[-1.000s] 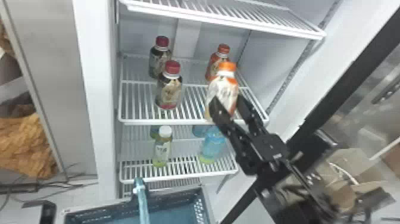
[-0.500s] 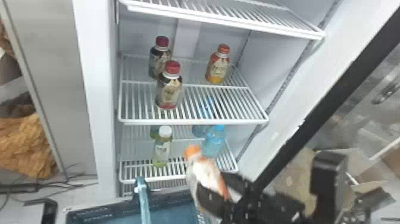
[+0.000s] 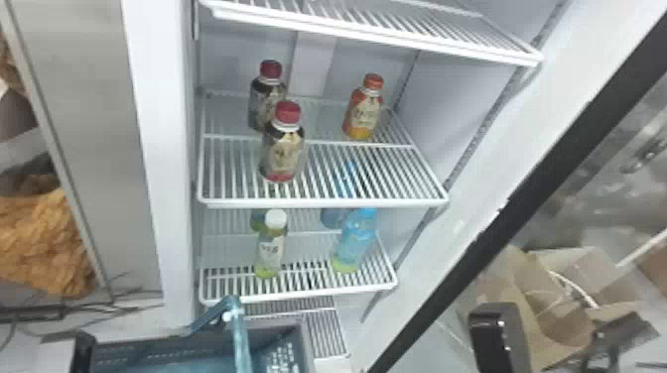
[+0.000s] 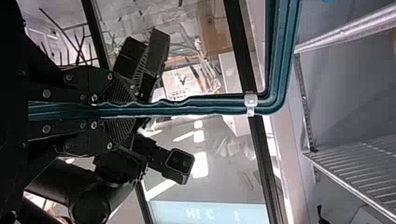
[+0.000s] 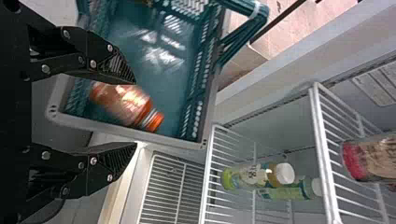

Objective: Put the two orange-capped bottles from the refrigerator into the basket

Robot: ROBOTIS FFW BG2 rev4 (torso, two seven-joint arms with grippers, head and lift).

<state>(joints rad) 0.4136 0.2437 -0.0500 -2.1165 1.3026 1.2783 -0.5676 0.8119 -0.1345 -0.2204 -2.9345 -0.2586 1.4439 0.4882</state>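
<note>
Right wrist view: right claw (image 5: 136,113) hangs open near the basket (image 5: 173,141).

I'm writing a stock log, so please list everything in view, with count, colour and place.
Refrigerator: one, white, ahead
Wire shelves: at least four, white, inside it
Basket: one, teal with grey rim, before the refrigerator
Handle: one, teal, raised over the basket
Orange-capped bottles: two, orange, one on a shelf, one inside the basket
Red-capped bottles: two, dark, left on that same shelf
White-capped bottles: two, green, next shelf down, left
Blue bottles: two, blue, right of those
Cardboard: brown, far right, count unclear
Cables: several, dark, floor at left
Left hand: one, black, closed on the handle
Right hand: one, black, open above the basket
</note>
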